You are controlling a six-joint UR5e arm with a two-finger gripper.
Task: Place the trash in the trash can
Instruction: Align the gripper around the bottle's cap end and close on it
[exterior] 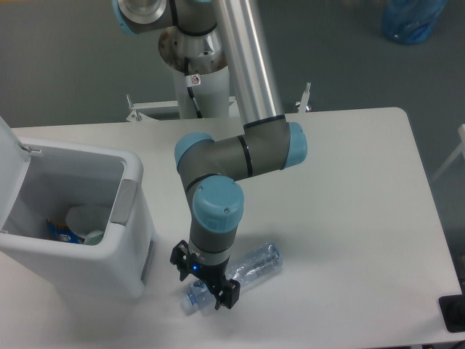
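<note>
Starting at the left, we find the trash can (109, 240) well to the left of our hand, its hinged lid thrown back and its mouth open. Inside it we can already see a whitish plastic cup (86, 220) and a scrap with blue and orange print lying against the wall, so we judge part of the job done: some trash is in.

What is left is the clear water bottle (243, 270). It lies on its side on the white surface (349, 218), cap end toward the near edge, its far end sticking out to the right of our hand.

Our hand (205, 285) is down low over the cap half of the bottle, with the dark fingers (227, 294) on either side of it. They are open wide around the plastic, not clamped on it but only straddling it. The bottle is on the surface, not lifted. By our reckoning, gripping, lifting, carrying left and dropping it in the can all remain.
</note>
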